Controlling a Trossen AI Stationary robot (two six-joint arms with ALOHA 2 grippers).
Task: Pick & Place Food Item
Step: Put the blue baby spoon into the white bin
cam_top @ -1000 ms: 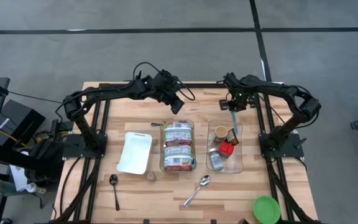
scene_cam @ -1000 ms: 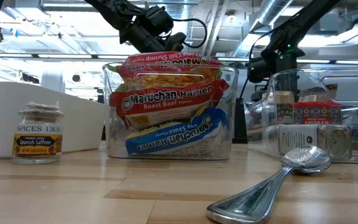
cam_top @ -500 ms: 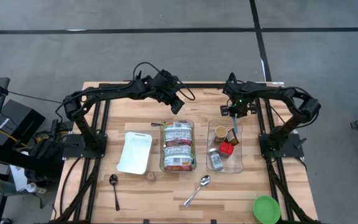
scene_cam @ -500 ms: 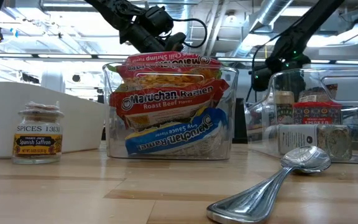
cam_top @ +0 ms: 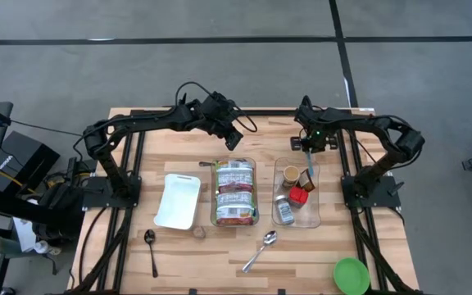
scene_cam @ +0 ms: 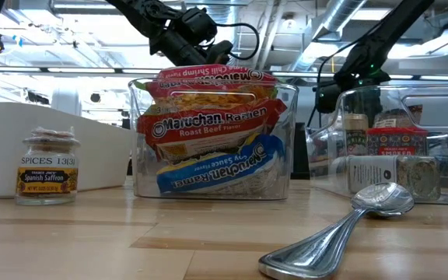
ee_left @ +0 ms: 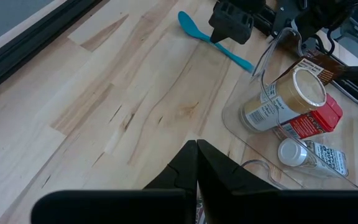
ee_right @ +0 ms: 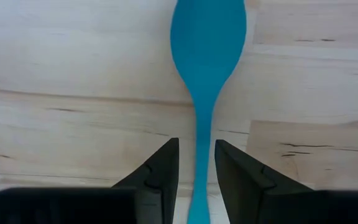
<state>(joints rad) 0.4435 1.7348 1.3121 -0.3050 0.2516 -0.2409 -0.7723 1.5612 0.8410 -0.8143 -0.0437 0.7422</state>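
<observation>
A blue plastic spoon (ee_right: pixel 207 37) lies flat on the wooden table at the far right, its handle (cam_top: pixel 308 158) running toward a clear bin of spice jars (cam_top: pixel 296 195). My right gripper (ee_right: pixel 196 143) is open and points down over the spoon, one finger on either side of the handle with a sliver of table showing on both sides. It also shows in the high view (cam_top: pixel 308 146). My left gripper (cam_top: pixel 235 140) is shut and empty, above the far end of a clear bin of ramen packets (cam_top: pixel 234 193).
A white tray (cam_top: pixel 178 199) lies left of the ramen bin. A saffron jar (scene_cam: pixel 47 167), a metal spoon (cam_top: pixel 260 250) and a black spoon (cam_top: pixel 151 246) lie near the front edge. A green round lid (cam_top: pixel 351 275) is at the front right corner.
My right gripper has moved a little toward the table's near edge and down over the blue spoon, now covering its head end in the high view. The spoon has stayed where it was.
</observation>
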